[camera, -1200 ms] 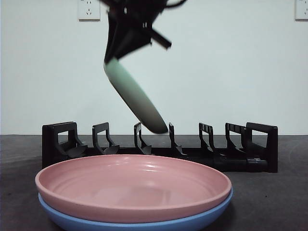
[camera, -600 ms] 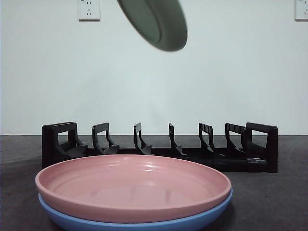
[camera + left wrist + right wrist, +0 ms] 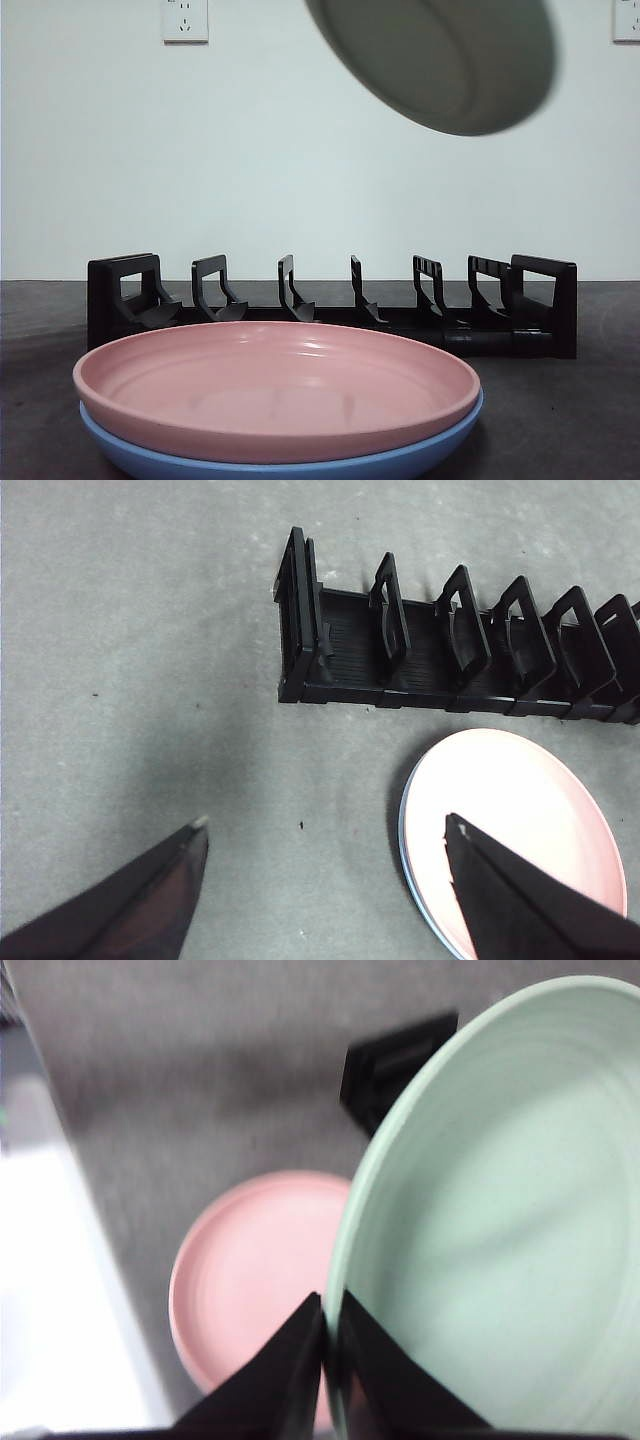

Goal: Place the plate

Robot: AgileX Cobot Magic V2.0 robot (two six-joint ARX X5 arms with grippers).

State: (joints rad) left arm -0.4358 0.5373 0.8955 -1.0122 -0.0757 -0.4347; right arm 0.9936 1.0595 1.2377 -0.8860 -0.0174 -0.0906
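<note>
Nearest in the front view sits a pink plate (image 3: 277,385), nested on top of a blue plate (image 3: 290,462) whose rim shows beneath it; both rest flat on the dark grey surface (image 3: 590,420). The pink plate is shallow, with a smooth glossy inside and faint rings near its rim.

Behind the stack, farther back on the surface, a black dish rack (image 3: 330,305) runs left to right, its upright dividers standing in a row with every slot unoccupied.

High above the rack, toward the right of the front view, a pale green plate (image 3: 440,62) hangs in the air, tilted, blurred, its underside with a round foot ring facing the camera and looking dull olive in shadow. In the right wrist view the same plate shows a light mint, glossy inside with soft concentric ridges, and the right end effector (image 3: 328,1360) pinches its rim, one jaw on each face of the rim.

The left end effector (image 3: 325,890) is held over the surface near the left end of the rack, jaws spread wide with nothing between them, the pink plate just beside one jaw.
</note>
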